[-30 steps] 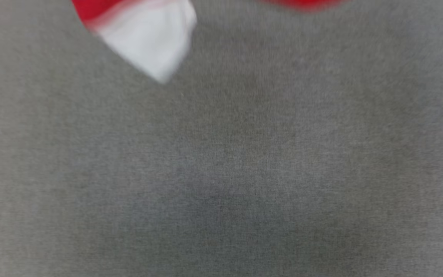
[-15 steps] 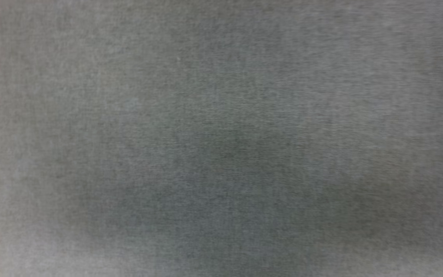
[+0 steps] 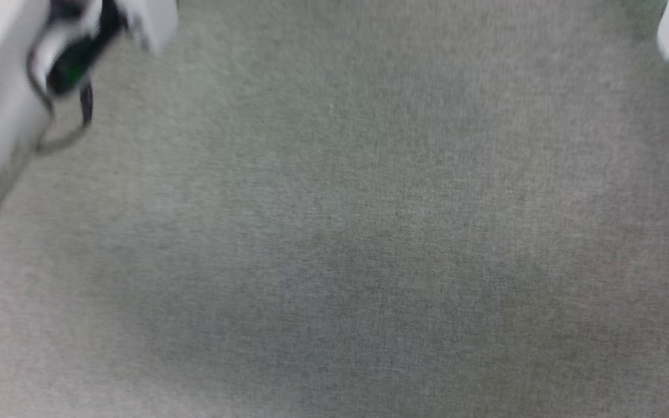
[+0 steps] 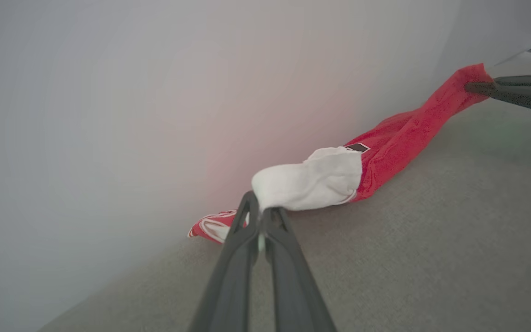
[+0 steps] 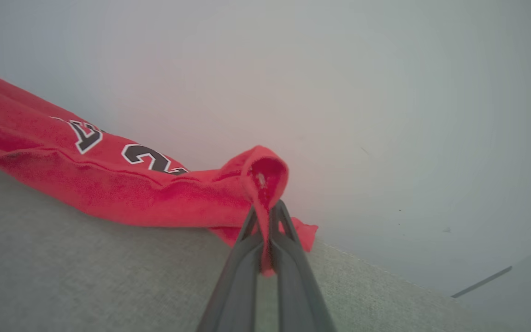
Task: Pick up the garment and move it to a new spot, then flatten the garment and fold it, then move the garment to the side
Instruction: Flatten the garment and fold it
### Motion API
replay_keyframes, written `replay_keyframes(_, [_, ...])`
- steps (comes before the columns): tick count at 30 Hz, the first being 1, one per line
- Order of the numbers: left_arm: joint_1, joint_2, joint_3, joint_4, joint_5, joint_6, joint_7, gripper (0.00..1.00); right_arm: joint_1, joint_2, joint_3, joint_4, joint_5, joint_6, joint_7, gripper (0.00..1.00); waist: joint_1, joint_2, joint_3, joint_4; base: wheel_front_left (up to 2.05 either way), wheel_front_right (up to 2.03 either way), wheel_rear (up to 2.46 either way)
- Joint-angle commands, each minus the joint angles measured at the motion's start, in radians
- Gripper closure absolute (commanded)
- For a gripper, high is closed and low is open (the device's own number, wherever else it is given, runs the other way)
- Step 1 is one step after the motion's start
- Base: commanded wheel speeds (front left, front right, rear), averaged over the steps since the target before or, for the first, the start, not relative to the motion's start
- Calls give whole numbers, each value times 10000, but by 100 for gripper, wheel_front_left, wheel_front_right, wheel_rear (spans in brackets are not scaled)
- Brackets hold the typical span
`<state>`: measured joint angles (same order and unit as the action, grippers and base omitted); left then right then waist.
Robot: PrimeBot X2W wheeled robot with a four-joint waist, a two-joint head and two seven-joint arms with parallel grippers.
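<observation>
Garment [image 4: 399, 138] hangs stretched between my two hands, low over the grey fabric surface [image 4: 431, 253] and close beside a pale wall [image 4: 109, 115]. My left gripper [image 4: 259, 214] is pinched tight on its white sleeve [image 4: 311, 182]; my right gripper [image 5: 265, 216] is clamped on a bunched red edge, with cloth poking out between the fingers. Black-and-white lettering [image 5: 150, 159] shows on the red body near my right hand

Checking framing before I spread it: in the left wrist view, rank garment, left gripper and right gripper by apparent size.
1. garment, stretched between both grippers.
2. left gripper, not far behind; nearness to the lens inflates it, so this gap is unsure.
3. right gripper, clearly smallest, farther off.
</observation>
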<state>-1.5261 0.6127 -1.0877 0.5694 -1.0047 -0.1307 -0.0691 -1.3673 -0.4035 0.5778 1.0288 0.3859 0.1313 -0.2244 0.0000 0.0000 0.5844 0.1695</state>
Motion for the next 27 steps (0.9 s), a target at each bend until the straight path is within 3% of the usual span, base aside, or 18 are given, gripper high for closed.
replay_keyframes(1, [543,362,-198,-494,-293,19,266,100,610,-272,240,-352,512,-10,111,100,0,0,-1347,298,0,0,0])
replay_keyframes(4, [1625,1122,-536,-1552,-773,97,857,100,1805,-890,658,-1170,1436,-10,322,100,0,0,-1932,304,0,0,0])
replay_keyframes(7, [2851,1948,-790,-2959,-1256,623,1255,100,3129,-1415,1094,-2131,2264,-9,592,100,0,0,-2484,234,0,0,0])
replay_keyframes(16, [6487,4289,-1378,-7610,-2378,3536,951,100,6749,-3049,1541,-4540,3607,-10,762,100,0,0,-3513,-10,0,0,0])
replay_keyframes(21, [8247,4934,-1599,-8925,-2856,4734,265,100,8732,-3363,1127,-5402,3840,-10,669,100,0,0,-3783,-98,0,0,0])
replay_keyframes(27, [10142,5069,-1721,-9647,-3693,5744,-781,100,11150,-3402,-40,-6163,3698,-10,443,100,0,0,-3934,-107,0,0,0])
